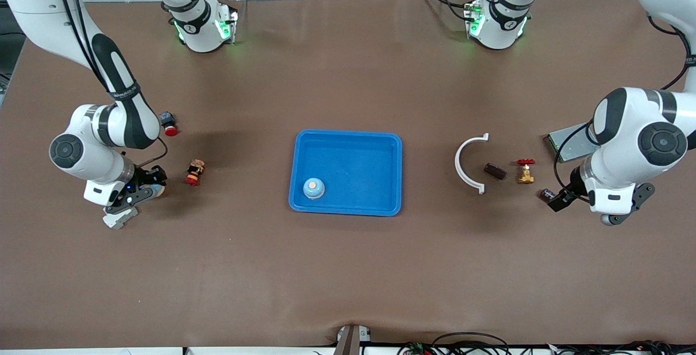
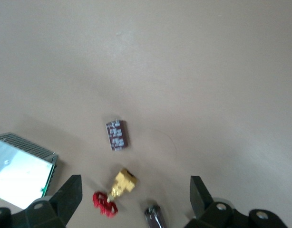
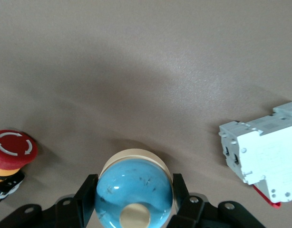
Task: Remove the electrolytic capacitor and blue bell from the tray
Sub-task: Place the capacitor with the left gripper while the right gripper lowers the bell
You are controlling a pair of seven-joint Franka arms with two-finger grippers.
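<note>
Two bells, two capacitors, both my arms at the tabletop's ends.

At the right arm's end of the tabletop, my right gripper [image 1: 145, 192] is clamped on a blue bell [image 3: 134, 190], with a white breaker [image 1: 120, 218], a small figurine [image 1: 194, 173] and a red button [image 1: 170, 128] near it. A second bell [image 1: 314, 188] sits in the blue tray [image 1: 348, 209] at the tabletop's middle, in a corner nearer the front camera. A white curved clip [image 1: 466, 163], the dark capacitors [image 1: 495, 170] and a brass valve [image 1: 525, 172] follow. My left gripper [image 2: 136, 192] hangs open, holding nothing, over the left arm's end.
</note>
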